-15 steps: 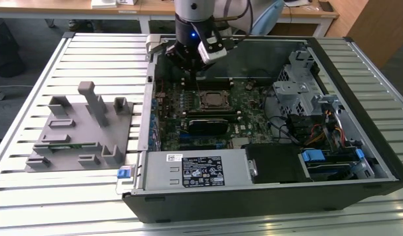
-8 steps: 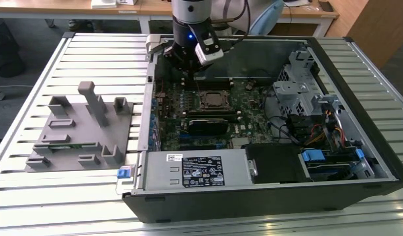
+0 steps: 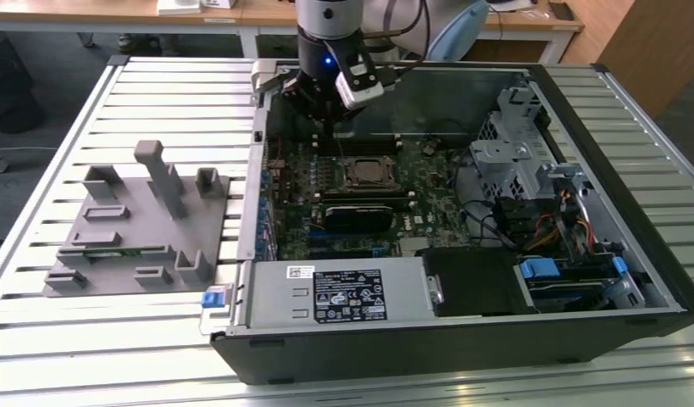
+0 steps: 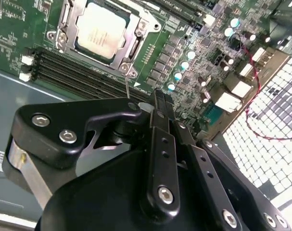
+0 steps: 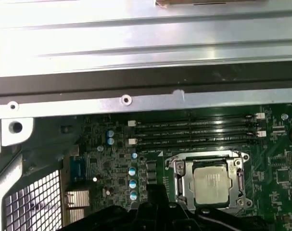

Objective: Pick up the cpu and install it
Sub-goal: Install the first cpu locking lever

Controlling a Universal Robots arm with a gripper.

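Note:
The cpu (image 3: 363,174) lies flat in the motherboard socket, its silver top showing inside the metal socket frame in both wrist views (image 4: 101,30) (image 5: 212,185). My gripper (image 3: 325,129) hangs above the far part of the motherboard, near a corner of the socket. Its black fingers (image 4: 158,103) are pressed together with nothing between them. The tip of the gripper (image 5: 155,195) stands a short way off the socket's corner and does not touch the cpu.
The open computer case (image 3: 618,110) has tall walls around the board. A drive cage (image 3: 516,161) and cables sit at the exterior view's right, and a power supply (image 3: 335,292) lies in front. A grey holder block (image 3: 143,220) stands on the slatted table at the left.

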